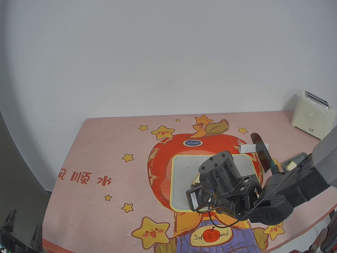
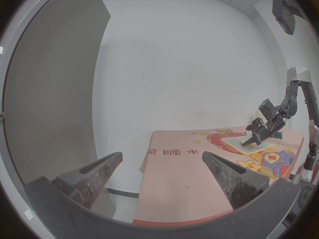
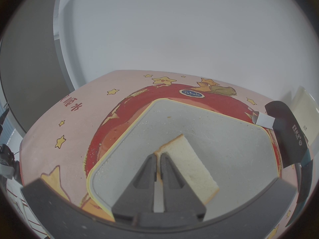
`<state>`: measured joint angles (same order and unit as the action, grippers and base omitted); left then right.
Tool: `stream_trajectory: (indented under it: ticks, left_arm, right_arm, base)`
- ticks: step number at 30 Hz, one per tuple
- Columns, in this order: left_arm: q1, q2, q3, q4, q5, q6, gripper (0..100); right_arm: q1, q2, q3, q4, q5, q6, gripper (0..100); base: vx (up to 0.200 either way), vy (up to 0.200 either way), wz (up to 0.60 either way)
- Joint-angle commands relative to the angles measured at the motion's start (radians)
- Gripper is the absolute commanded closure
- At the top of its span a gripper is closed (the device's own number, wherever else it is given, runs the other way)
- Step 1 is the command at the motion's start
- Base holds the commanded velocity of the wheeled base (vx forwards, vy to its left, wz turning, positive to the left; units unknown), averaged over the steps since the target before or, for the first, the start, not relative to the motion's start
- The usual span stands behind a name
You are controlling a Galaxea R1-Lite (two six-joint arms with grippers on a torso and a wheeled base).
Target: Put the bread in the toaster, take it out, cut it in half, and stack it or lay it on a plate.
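The right gripper (image 3: 158, 156) hangs low over a grey board (image 3: 216, 130) in the middle of the pink worktop (image 1: 105, 151). Its jaws are almost closed, pinching the edge of the bread (image 3: 189, 165), which lies on the board. A black knife (image 1: 261, 151) rests just right of the board. The toaster (image 1: 312, 118) stands at the far right corner. The left gripper (image 2: 161, 156) hangs off the worktop's left side, jaws wide apart and holding nothing.
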<state>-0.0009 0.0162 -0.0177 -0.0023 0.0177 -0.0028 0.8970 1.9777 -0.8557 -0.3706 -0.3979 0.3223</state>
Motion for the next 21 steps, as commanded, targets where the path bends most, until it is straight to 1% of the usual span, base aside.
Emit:
stream_trajectory:
  ticks: [1,11,17,21]
  left_arm:
    - [-0.001,-0.01,0.018,-0.001,0.001,0.0,0]
    - [-0.001,-0.01,0.018,-0.001,0.001,0.001,0]
    - [-0.001,-0.01,0.018,-0.001,0.001,0.0,0]
    - [-0.001,-0.01,0.018,-0.001,-0.001,0.0,0]
  right_arm:
    - [0.0,-0.042,0.003,-0.005,-0.001,0.0,100]
    - [-0.02,-0.125,0.012,-0.005,0.001,-0.002,100]
    - [-0.032,-0.211,0.015,0.01,0.002,-0.005,100]
    - [-0.059,-0.261,0.05,0.01,0.002,-0.016,100]
  base:
    - [0.0,0.0,0.0]
    - [0.0,0.0,0.0]
    - [0.0,0.0,0.0]
    - [0.0,0.0,0.0]
